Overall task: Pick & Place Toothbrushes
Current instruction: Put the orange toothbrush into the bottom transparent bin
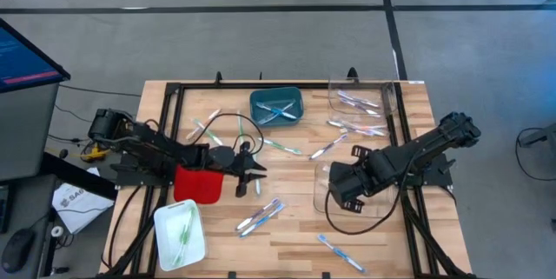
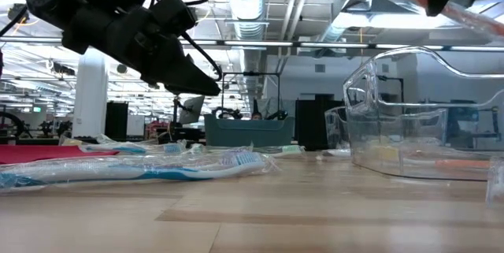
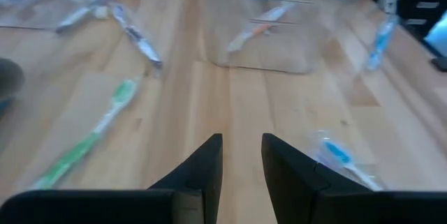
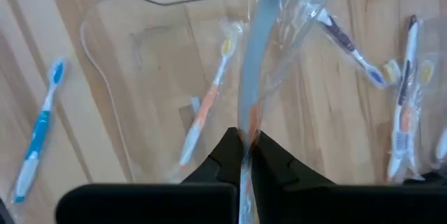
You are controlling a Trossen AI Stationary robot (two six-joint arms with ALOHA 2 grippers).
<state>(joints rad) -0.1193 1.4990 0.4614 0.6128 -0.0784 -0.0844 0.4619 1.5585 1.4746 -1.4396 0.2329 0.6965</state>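
Table: the pale wooden table carries loose toothbrushes and five containers.
Key relation: the right end effector hangs above the clear plastic bin near the table's middle right, fingers pinched shut on a cellophane-wrapped toothbrush with an orange-red handle; the brush's long axis runs straight out from the fingertips, with the bin directly beneath, so the coming move is judged to be a release into it.
Clear bin contents: one orange-red toothbrush already lies inside.
Left end effector: the left end effector hovers over the table's middle beside the red square bin, fingers parted a little and holding nothing; a light green toothbrush lies on the table just ahead to one side, a blue one to the other.
Teal bin: at the far edge, holds a few brushes.
Far clear tray: holds pink-purple brushes.
White bin: near the left front, holds light green brushes.
Red bin contents: cannot tell.
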